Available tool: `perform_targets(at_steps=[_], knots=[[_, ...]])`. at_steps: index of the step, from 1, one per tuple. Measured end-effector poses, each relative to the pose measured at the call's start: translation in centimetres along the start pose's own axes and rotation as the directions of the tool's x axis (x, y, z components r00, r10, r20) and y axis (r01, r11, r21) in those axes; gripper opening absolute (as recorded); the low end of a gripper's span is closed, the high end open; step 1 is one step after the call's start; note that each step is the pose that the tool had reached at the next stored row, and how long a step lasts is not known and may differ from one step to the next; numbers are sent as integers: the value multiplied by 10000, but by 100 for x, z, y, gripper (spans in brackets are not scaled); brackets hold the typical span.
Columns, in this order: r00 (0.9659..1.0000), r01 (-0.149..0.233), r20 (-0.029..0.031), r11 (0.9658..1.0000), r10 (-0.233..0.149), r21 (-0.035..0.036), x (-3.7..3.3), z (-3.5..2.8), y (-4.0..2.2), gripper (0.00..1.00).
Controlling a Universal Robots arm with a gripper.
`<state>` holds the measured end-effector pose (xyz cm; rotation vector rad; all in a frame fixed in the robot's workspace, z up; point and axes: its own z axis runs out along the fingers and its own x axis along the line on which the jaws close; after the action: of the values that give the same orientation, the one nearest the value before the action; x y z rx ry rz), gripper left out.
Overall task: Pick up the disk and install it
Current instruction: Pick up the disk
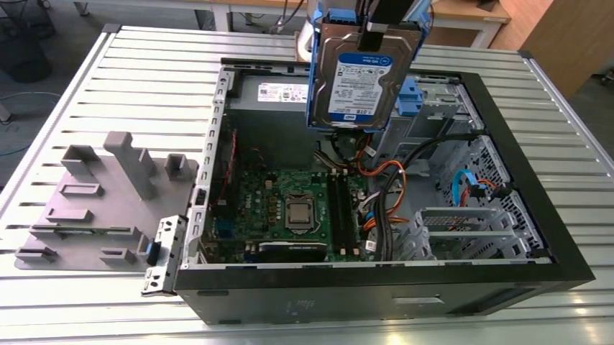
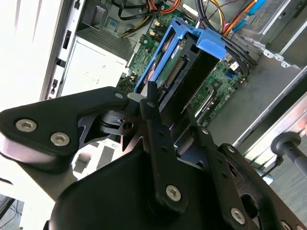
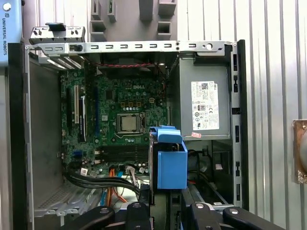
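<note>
I see the disk [image 1: 361, 80], a flat silver-metal slab with a glossy white-and-blue label, framed in its blue plastic carrier, hanging upright above the open black computer case [image 1: 384, 285], near the grey power supply box [image 1: 257, 100], with the gripper [image 2: 171, 108] jaws clamped on its edges.

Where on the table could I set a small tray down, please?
Bare table lies beside the case at the exterior view's right, and at the far corner beyond the grey fixture at its left. Inside the case it is crowded: cables and motherboard, with the disk above.
</note>
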<state>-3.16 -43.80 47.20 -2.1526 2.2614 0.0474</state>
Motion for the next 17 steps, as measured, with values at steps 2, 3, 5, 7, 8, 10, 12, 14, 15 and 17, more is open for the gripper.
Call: perform_targets(at_steps=[2,3,5,7,8,10,12,14,15,17], knots=[[10000,0,-14,10000,0,1,1,0,0,35],[10000,0,-25,10000,0,1,3,-1,0,35],[10000,0,-45,10000,0,3,9,0,-1,35],[10000,1,-66,10000,-1,3,19,-1,-1,35],[10000,0,-72,10000,0,3,25,-1,-2,35],[10000,0,-82,10000,0,5,41,-1,-2,35],[10000,0,-93,10000,0,5,56,-2,-3,35],[9999,-1,-102,10000,1,5,70,-2,-3,35],[9999,-1,-107,10000,1,5,78,-3,-4,35],[9999,-1,-117,10000,1,6,93,-3,-5,35]])
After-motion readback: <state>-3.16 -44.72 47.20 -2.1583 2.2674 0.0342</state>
